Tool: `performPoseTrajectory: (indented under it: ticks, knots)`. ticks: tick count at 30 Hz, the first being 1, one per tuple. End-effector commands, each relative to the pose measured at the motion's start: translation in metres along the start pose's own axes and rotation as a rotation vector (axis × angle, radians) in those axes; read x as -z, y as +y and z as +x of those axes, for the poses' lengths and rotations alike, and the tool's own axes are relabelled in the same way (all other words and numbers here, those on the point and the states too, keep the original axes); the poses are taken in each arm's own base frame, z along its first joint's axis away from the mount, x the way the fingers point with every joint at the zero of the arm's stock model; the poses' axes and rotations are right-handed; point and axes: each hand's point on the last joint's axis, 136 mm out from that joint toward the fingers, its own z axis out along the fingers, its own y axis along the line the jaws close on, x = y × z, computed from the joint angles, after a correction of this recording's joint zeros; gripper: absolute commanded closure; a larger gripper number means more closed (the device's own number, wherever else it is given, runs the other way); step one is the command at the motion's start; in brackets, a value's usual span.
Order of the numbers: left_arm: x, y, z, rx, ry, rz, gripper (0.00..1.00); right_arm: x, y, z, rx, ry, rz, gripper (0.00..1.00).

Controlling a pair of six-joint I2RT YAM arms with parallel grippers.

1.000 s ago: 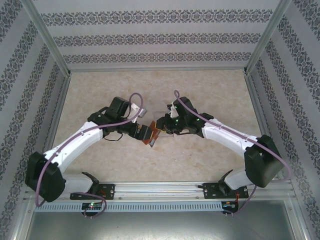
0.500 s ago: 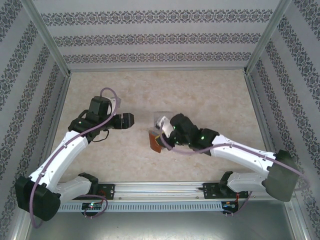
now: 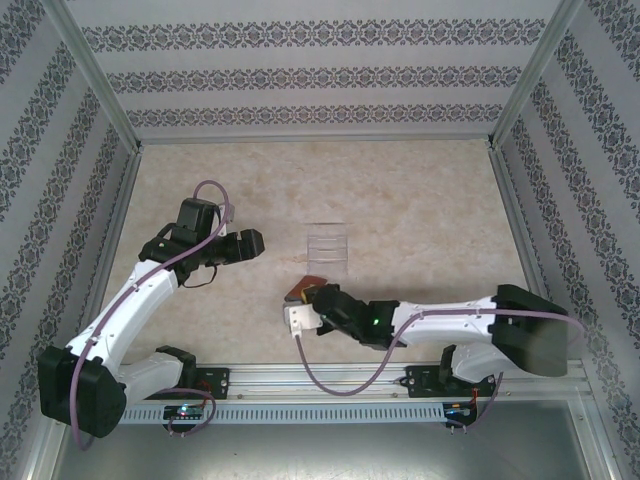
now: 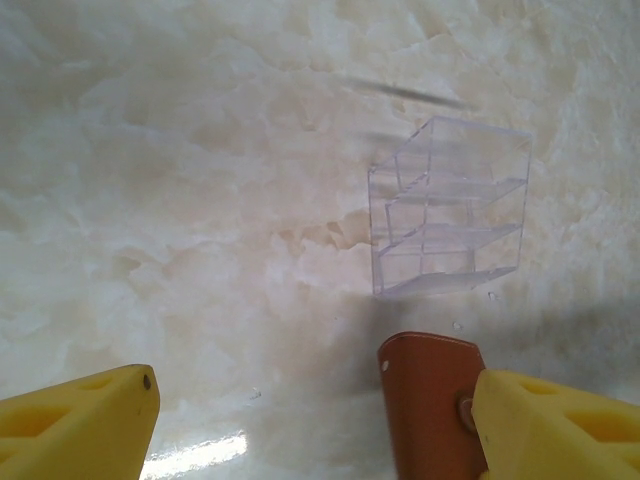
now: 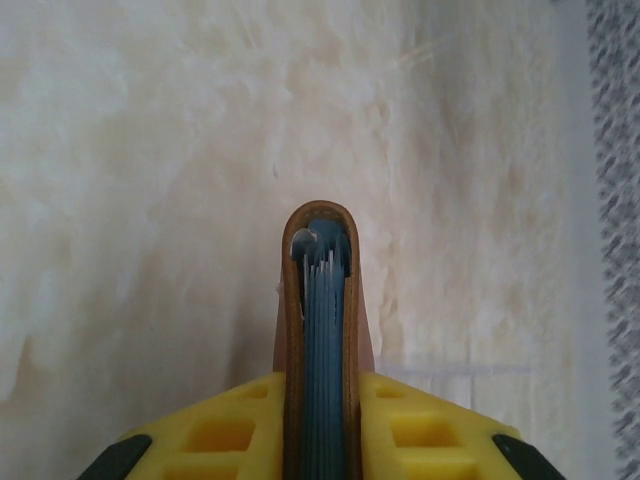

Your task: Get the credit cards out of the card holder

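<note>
R gripper pulled back, card holder btwn fingers

Left arm: rises from its base and bends inward, with the left gripper pointing toward the right arm's side. Its yellow fingers are spread wide, nothing between them. Right arm: stretched low and leftward (forearm nearly flat). The right gripper is apparently angled downward, its fingers pressed against both faces of the card holder.
</note>
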Motion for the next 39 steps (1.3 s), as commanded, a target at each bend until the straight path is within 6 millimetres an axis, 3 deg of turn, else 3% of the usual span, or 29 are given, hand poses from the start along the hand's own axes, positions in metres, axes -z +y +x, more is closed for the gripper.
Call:
performPoseTrajectory:
  ticks: [1,8,10,12,20,25,32,39]
  knots:
    - [-0.003,0.003,0.006,0.024,0.019,0.007,0.17,-0.003,-0.008,-0.019,0.100,-0.040,0.113,0.77]
    - [-0.009,0.002,0.017,0.016,0.076,0.026,0.17,-0.001,0.037,-0.009,0.095,-0.022,-0.017,0.44]
    - [-0.012,-0.004,0.021,-0.006,0.110,0.060,0.17,0.006,0.043,-0.009,0.033,-0.025,-0.108,0.31]
    - [-0.014,-0.005,0.025,-0.023,0.138,0.058,0.17,0.011,0.045,-0.009,-0.043,-0.027,-0.175,0.26]
    - [-0.036,-0.009,0.049,-0.071,0.274,0.036,0.19,0.038,0.018,-0.015,-0.430,-0.088,-0.358,0.24]
    - [-0.051,0.005,0.055,-0.001,0.290,-0.015,0.22,0.048,0.001,-0.011,-0.569,-0.053,-0.418,0.27]
    - [-0.068,0.023,0.051,0.088,0.262,-0.053,0.22,0.061,0.019,0.002,-0.393,-0.044,-0.581,0.29]
    - [-0.066,0.044,0.040,0.126,0.220,-0.093,0.25,0.045,0.019,0.012,-0.298,0.049,-0.651,0.35]
